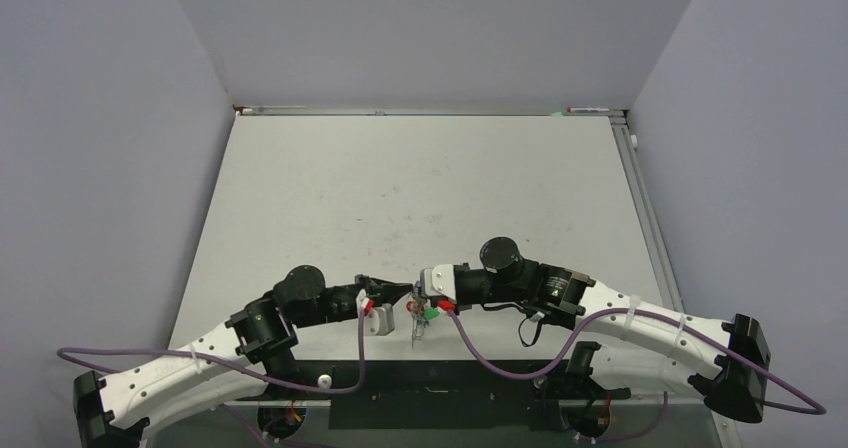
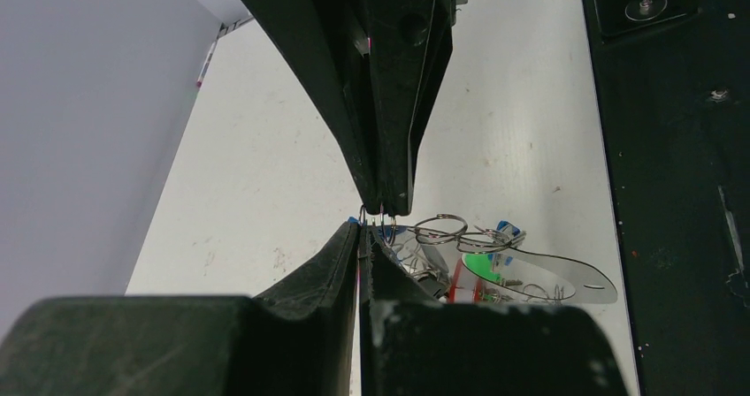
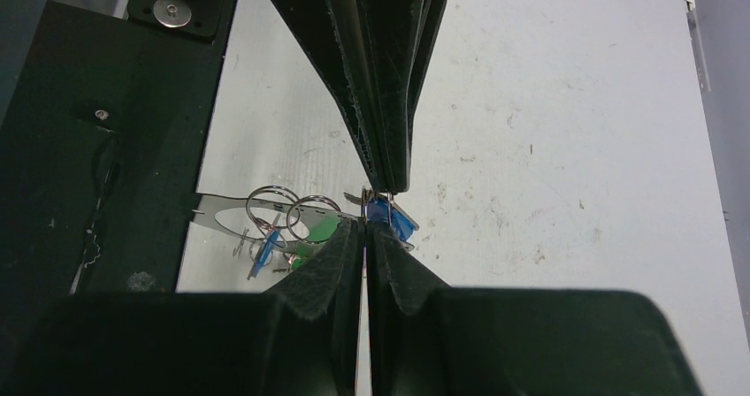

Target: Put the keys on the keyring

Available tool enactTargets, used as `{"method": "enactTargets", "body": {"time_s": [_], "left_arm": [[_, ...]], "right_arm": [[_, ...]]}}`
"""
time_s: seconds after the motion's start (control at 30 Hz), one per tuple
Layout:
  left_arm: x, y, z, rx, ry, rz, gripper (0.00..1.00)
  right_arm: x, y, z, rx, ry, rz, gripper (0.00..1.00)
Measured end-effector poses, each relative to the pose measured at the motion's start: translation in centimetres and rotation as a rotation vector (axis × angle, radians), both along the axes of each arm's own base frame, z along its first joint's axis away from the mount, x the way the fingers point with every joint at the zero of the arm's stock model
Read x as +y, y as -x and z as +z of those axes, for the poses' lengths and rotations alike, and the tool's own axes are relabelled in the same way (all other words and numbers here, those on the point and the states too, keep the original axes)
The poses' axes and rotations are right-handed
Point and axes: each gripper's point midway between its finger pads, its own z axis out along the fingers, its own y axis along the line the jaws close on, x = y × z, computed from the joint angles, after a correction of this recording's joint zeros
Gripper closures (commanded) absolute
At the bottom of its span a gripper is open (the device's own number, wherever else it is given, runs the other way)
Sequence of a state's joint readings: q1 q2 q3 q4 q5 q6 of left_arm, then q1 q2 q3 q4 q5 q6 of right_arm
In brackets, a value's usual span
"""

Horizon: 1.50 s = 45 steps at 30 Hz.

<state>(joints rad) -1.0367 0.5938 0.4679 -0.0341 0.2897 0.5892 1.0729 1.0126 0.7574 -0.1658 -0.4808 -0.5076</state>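
Note:
My left gripper (image 1: 403, 290) and right gripper (image 1: 420, 290) meet tip to tip well above the table, toward its near edge, both shut. In the left wrist view my left gripper (image 2: 363, 230) pinches thin wire where the keyring (image 2: 566, 260), a large thin silvery loop, ends; the right fingertips (image 2: 389, 203) clamp small split rings. In the right wrist view my right gripper (image 3: 363, 224) sits at a blue-tagged key (image 3: 400, 221). The keys (image 1: 422, 318) with green (image 2: 478, 264), red and blue tags hang beside the tips on the keyring (image 3: 217, 203). The exact contact is partly hidden.
The black base plate (image 1: 440, 383) lies along the near table edge under the arms. Purple cables (image 1: 480, 353) loop off both arms. The white table (image 1: 420, 188) stretches back to grey walls.

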Motion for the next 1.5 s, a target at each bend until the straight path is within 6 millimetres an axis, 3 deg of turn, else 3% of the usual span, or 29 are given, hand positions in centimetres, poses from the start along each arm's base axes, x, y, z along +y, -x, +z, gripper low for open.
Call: {"method": "enactTargets", "body": {"time_s": [1.5], "left_arm": [[0.16, 0.97, -0.51, -0.007, -0.025, -0.052, 1.0]], "right_arm": [[-0.28, 0.11, 0.53, -0.008, -0.016, -0.003, 0.95]]}}
